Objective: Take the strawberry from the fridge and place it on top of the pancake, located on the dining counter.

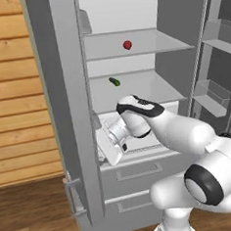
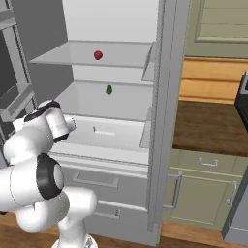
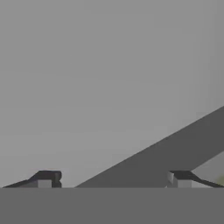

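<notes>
**Strawberry on the upper shelf, arm low by the drawer**

On the upper shelf (image 1: 146,48) of the open fridge (image 1: 73,116) sits the strawberry (image 1: 127,45), a small red fruit lying alone near the middle of the shelf, somewhat back from its front edge. From the right base view the strawberry (image 2: 98,55) again sits mid-shelf, with clear glass on either side of it.

One shelf down, a small dark green item (image 1: 115,81) lies toward the left part of that lower shelf (image 1: 135,89), below and a little left of the strawberry and well apart from it. Under that shelf is a pale crisper drawer (image 2: 109,131), and beneath it the two grey bottom drawers (image 1: 136,172) of the fridge.

The gripper (image 1: 111,148) hangs low at the left front of the fridge, at the height of the crisper drawer, close to the left door's inner edge. It is well below both the strawberry and the green item, with the two shelves' front edges between it and the fruit. The white forearm stretches across the front of the crisper drawer. The hand view faces a plain grey surface crossed by a darker slanted band; the fingertips (image 3: 46,178) stand wide apart with nothing between them.

Door bins (image 1: 212,97) line the open right door. Beyond the fridge lie a wooden wall (image 1: 13,96) on one side and a brown-topped counter (image 2: 208,126) with green cabinets on the other.
</notes>
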Controlling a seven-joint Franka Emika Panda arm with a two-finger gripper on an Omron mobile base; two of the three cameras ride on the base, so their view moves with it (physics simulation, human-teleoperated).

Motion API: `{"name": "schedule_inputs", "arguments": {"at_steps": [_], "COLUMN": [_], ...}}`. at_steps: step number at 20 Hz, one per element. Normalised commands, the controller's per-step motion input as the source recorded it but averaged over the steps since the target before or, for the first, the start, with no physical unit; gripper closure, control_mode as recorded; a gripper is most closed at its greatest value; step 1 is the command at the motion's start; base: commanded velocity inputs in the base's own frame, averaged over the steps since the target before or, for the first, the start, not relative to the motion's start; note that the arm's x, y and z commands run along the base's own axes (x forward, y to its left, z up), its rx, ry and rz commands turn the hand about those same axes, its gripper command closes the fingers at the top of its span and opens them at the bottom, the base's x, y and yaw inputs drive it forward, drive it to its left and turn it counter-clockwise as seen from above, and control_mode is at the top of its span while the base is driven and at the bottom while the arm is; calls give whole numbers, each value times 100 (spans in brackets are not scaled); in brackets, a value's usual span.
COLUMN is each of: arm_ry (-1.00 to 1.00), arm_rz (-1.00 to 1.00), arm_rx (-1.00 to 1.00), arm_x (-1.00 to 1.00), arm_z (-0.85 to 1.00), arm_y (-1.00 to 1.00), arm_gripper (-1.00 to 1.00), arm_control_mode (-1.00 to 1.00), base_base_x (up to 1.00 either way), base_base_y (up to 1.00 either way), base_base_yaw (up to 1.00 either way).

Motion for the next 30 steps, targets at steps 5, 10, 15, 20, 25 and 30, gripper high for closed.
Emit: {"name": "schedule_inputs", "arguments": {"at_steps": [5,10,15,20,25,30], "arm_ry": [0,0,0,-3,-2,-21], "arm_rz": [1,0,0,0,0,-1], "arm_rx": [0,0,0,0,0,-2], "arm_x": [-1,-9,-14,-1,0,-17], "arm_z": [0,0,0,0,-2,-2], "arm_y": [78,64,24,-71,-100,-100], "arm_gripper": [-100,-100,-100,-100,-100,-100], "arm_control_mode": [-100,-100,-100,-100,-100,-100], "base_base_x": [0,0,0,0,0,0], "base_base_y": [0,0,0,0,0,0], "base_base_yaw": [0,0,0,0,0,0]}}
